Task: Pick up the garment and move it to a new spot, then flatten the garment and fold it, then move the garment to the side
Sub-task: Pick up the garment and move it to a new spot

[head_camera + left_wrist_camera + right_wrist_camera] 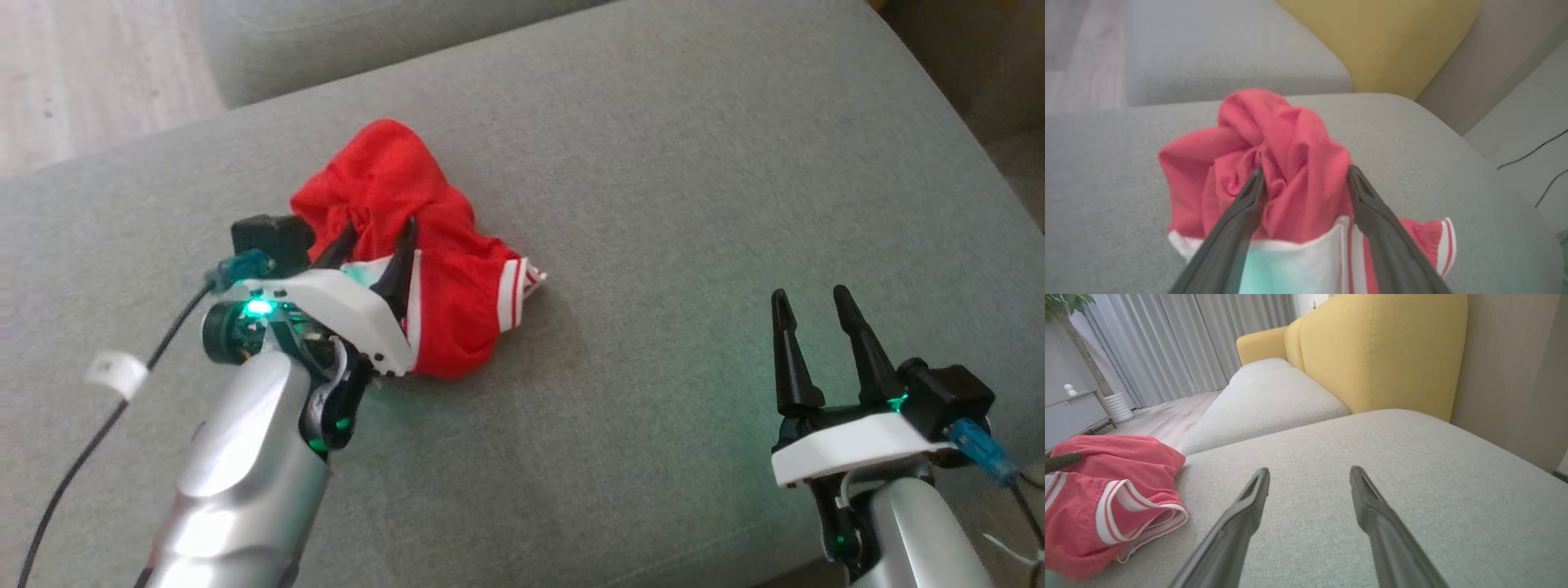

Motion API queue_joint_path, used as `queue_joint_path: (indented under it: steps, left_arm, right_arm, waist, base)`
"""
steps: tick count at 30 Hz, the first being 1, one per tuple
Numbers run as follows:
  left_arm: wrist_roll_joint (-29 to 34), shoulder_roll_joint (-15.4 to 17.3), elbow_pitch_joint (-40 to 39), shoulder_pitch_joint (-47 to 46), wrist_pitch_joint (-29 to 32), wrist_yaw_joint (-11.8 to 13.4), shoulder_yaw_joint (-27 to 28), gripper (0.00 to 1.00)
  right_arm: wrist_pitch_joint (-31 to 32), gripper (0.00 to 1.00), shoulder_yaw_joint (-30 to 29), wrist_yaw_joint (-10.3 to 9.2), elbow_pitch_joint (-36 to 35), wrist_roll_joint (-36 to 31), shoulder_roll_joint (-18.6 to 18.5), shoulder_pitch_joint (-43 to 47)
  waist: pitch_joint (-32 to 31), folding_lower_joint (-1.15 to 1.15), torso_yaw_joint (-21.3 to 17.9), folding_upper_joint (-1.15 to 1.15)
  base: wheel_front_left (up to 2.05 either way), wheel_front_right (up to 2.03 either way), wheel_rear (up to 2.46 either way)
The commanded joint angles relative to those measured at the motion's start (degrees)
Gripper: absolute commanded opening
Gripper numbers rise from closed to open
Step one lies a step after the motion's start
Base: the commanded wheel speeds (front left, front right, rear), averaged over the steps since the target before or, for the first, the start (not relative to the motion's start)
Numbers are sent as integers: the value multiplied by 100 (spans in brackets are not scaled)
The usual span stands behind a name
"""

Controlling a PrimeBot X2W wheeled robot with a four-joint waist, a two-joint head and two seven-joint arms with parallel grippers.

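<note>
A crumpled red garment (457, 286) with white striped trim lies bunched on the grey sofa cushion (694, 180), left of centre. My left gripper (381, 224) is open, and its two dark fingers press down into the heap with a fold of red cloth (1294, 139) between them. In the left wrist view the gripper (1305, 173) straddles that fold, and the white trim (1306, 265) lies near the finger bases. My right gripper (810, 294) hovers open and empty over bare cushion at the lower right. From the right wrist view the gripper (1310, 471) sits well right of the garment (1106, 477).
A yellow backrest (1372, 355) rises behind the cushion, and a second grey seat (1269, 396) adjoins it at the far side. Pale wooden floor (82, 65) lies beyond the cushion's far left edge. A black cable (90, 441) trails from my left wrist.
</note>
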Motion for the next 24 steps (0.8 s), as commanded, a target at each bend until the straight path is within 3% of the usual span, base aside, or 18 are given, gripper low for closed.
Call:
queue_joint_path:
  steps: [1, 6, 14, 19, 24]
  left_arm:
    - [111, 73, -225, -145, -387, 49, 178, 100]
    - [235, 130, -606, 464, -1387, 37, 252, 100]
    - [478, 503, -1144, 1648, -2435, 408, 551, 100]
    - [559, 677, -1477, 2331, -2700, 587, 859, 100]
    - [576, 654, -1634, 2770, -2752, 651, 1055, 100]
  right_arm:
    - [-25, 100, 120, 44, -164, -50, -30, -101]
    - [62, 100, 82, 44, -170, -124, -30, 64]
    - [291, 100, 20, 44, -287, -285, -30, 272]
    - [461, 100, -19, 44, -368, -323, -30, 386]
    - [586, 100, -18, 44, -426, -321, -30, 480]
  waist:
    - [-155, -1, 144, 0]
    - [-434, -1, 449, 0]
    - [-743, -1, 899, 0]
    - [-820, -1, 1164, 0]
    - [-857, -1, 1334, 0]
  base:
    - [0, 0, 0]
    - [0, 0, 0]
    - [0, 0, 0]
    - [0, 0, 0]
    - [0, 0, 0]
